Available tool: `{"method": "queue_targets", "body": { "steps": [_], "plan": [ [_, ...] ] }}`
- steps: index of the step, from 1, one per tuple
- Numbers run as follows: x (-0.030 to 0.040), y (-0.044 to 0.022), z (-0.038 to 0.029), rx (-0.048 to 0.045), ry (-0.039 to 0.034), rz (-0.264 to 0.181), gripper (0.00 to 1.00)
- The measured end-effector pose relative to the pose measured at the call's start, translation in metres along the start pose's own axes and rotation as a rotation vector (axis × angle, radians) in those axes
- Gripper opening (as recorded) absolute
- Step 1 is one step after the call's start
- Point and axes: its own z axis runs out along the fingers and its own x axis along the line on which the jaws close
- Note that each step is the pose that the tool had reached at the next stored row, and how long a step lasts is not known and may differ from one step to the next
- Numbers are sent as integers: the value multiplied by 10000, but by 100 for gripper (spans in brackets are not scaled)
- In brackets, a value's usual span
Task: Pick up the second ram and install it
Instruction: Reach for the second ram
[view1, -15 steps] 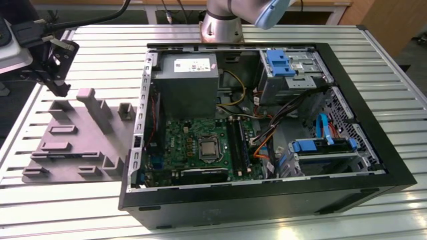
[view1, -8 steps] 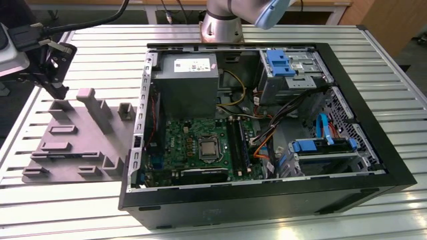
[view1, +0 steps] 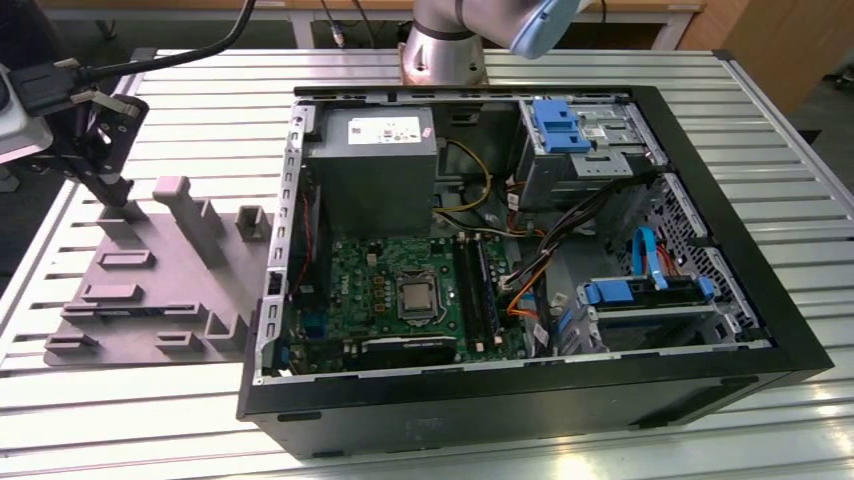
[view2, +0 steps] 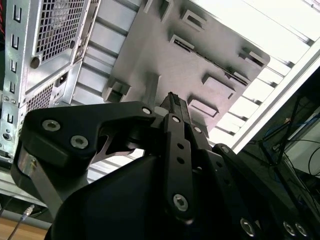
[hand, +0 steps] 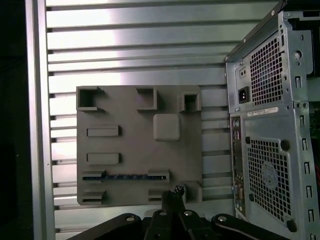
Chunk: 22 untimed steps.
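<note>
The gripper (hand: 176, 191) looks matt black, fixture (hand: 135, 150) matt grey plastic, table (hand: 150, 55) shiny metal.

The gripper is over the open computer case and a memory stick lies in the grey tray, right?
No: the exterior view shows the gripper over the grey tray, beside the computer case. The memory stick does lie in the tray.

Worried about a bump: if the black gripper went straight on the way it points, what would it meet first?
Most likely a raised block on the grey plastic fixture plate, under the gripper, though depth is unclear. The dark bluish memory stick lies off that line.
</note>
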Motion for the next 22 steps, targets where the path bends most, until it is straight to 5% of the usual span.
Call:
{"method": "queue_targets", "body": {
  "steps": [22],
  "plan": [
    [261, -43, 104, 1, 0, 1, 11]
  ]
}}
